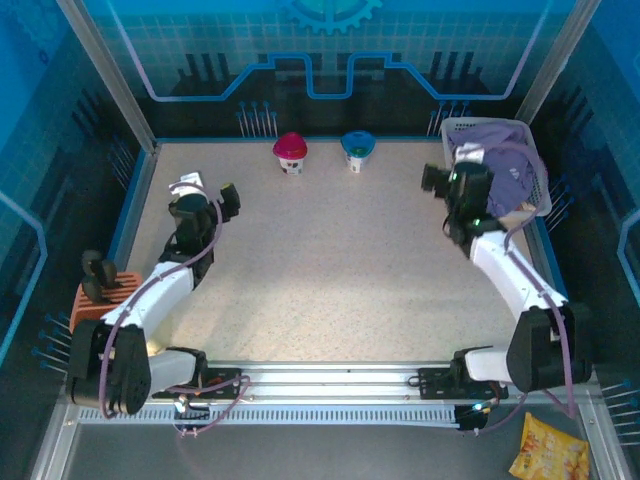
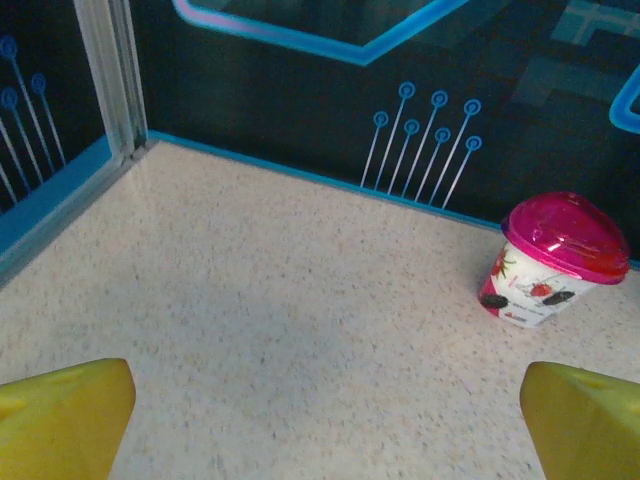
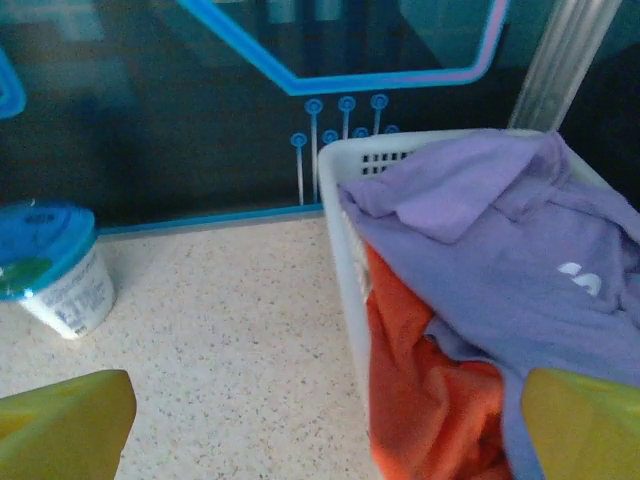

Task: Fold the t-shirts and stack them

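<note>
So far, nothing is folded or stacked.
Your purple shirt (image 3: 520, 230) and orange shirts (image 3: 430, 400) lie heaped in the basket (image 3: 340, 190), far right on the worktop (image 1: 330, 270); right gripper (image 3: 325, 420) hovers beside it, left gripper (image 2: 325, 415) well apart, both wide open and empty.

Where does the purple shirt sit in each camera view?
Top external: purple shirt at far right, heaped in the basket.
Right wrist: purple shirt in the right half, over an orange shirt in the basket.
Landmark: blue-lid cup, left of the basket.
</note>
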